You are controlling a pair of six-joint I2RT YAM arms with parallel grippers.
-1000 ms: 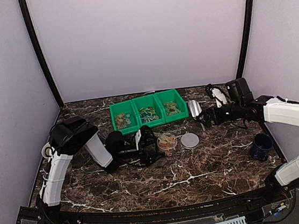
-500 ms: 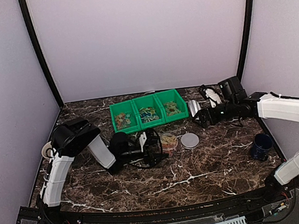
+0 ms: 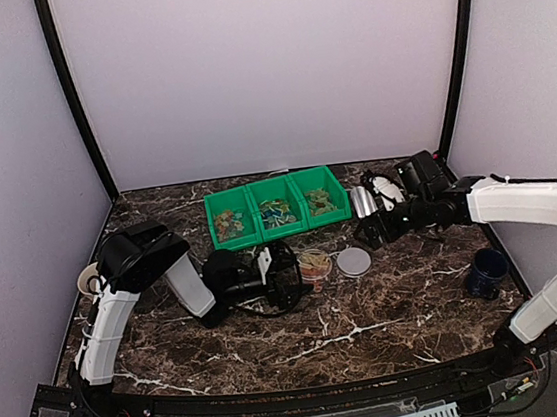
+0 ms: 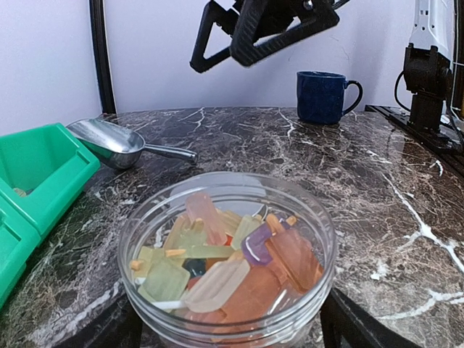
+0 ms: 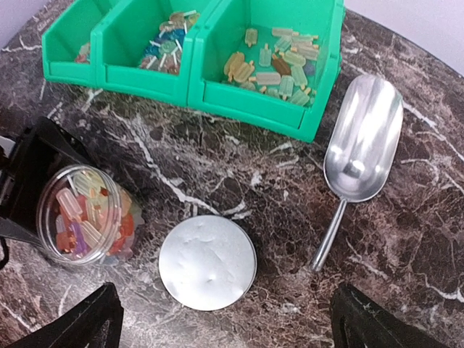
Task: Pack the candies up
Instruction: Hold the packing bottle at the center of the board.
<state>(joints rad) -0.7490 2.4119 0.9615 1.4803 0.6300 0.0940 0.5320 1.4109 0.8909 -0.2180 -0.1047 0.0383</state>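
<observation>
While the left gripper (image 3: 288,272) has a jaw on either side of the clear jar (image 4: 232,181), you cannot tell whether the jaws press its wall. Its own camera cuts both fingers (image 4: 359,326) off at the bottom edge, and from above the black frame hides the jar's left side.

Some of the candies (image 4: 217,264) lie piled in that jar, pale orange, yellow and green with one purple piece. The jar stands upright on the marble table (image 3: 391,316). More candies lie in the green bin (image 5: 246,98) at the back.

From the right wrist you see the right and middle compartments well. The left one is cut by the frame's corner, so its contents are hard to make out. From above, every sweet is too small to tell apart.

The right gripper (image 5: 228,326) hangs open over the table with nothing between its jaws. Only the tips show, at the lower corners of its view.

Below it the round lid (image 5: 207,262) lies flat, just beside the jar but not touching it. The metal scoop (image 5: 359,145) lies beside the bin's right end, its bowl bare. The blue mug (image 3: 486,271) stands well apart, near the right edge.
</observation>
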